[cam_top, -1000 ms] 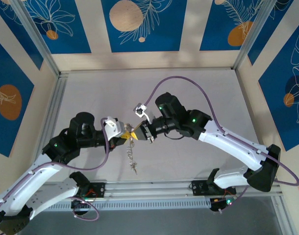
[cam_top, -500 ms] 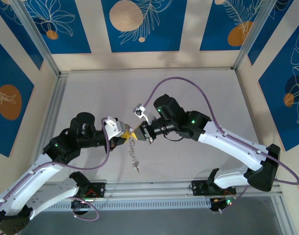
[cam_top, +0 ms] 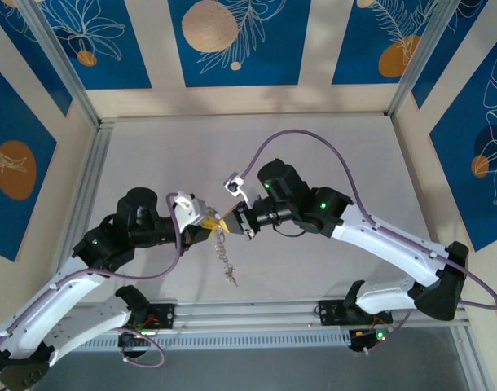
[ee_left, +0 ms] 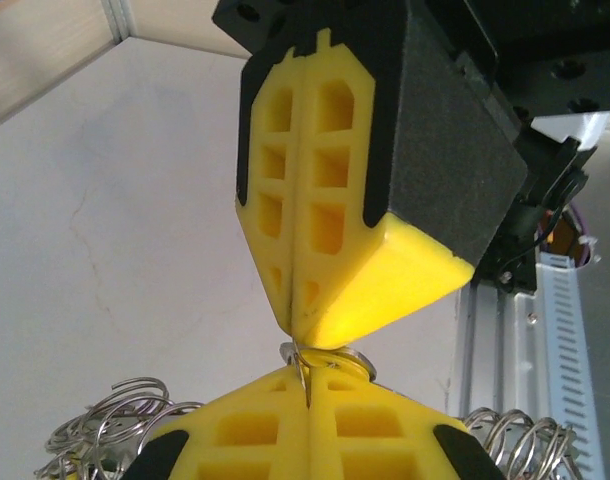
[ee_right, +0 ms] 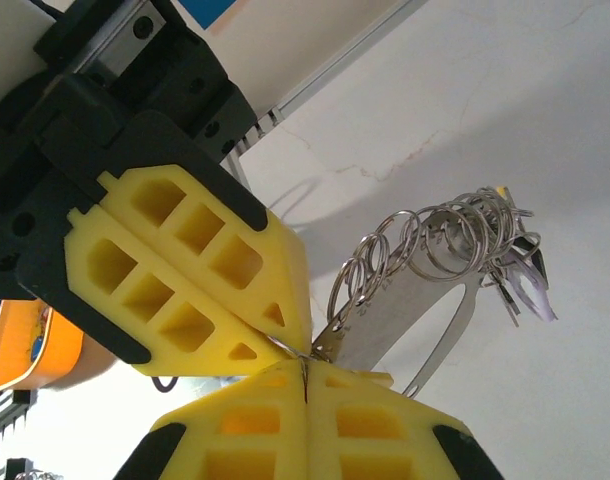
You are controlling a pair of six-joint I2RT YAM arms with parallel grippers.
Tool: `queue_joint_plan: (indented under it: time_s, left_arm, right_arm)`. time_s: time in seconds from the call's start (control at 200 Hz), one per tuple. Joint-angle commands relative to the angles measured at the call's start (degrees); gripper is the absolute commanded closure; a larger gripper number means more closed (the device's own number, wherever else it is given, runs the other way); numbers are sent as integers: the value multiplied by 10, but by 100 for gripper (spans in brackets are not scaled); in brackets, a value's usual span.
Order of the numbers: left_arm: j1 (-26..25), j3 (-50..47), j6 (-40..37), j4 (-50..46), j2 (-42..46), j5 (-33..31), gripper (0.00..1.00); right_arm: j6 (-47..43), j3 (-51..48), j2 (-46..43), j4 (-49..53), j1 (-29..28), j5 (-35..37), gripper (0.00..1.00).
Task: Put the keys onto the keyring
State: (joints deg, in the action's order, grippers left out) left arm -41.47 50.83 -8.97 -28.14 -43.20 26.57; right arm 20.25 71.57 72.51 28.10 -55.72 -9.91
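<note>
Left gripper (cam_top: 211, 218), right gripper (cam_top: 235, 221) both clenched tip-to-tip mid-air over table (cam_top: 330, 147), each pinching top end of ring chain (cam_top: 224, 257); chain hangs down, keys (ee_right: 520, 278) bunched at lower end.

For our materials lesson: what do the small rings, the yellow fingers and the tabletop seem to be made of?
Rings: metal, probably steel; bright, mirror-like glints.
Yellow fingers: plastic, perhaps printed; matte, with open cells.
Tabletop: unclear, a pale matte sheet with faint hairline marks.
</note>
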Motion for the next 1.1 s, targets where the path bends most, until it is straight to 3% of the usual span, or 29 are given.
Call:
queue_joint_plan:
  time_s: [0.0,0.84,1.095]
  left_arm:
    - [-7,4,39,87,18,96,100]
    - [-6,4,73,106,18,113,100]
    - [-7,2,80,115,19,116,100]
  right_arm:
    - [11,-15,-6,-30,2,73,100]
    - [20,-38,-38,-38,-13,166,100]
    - [15,-45,-44,-46,-18,160,100]
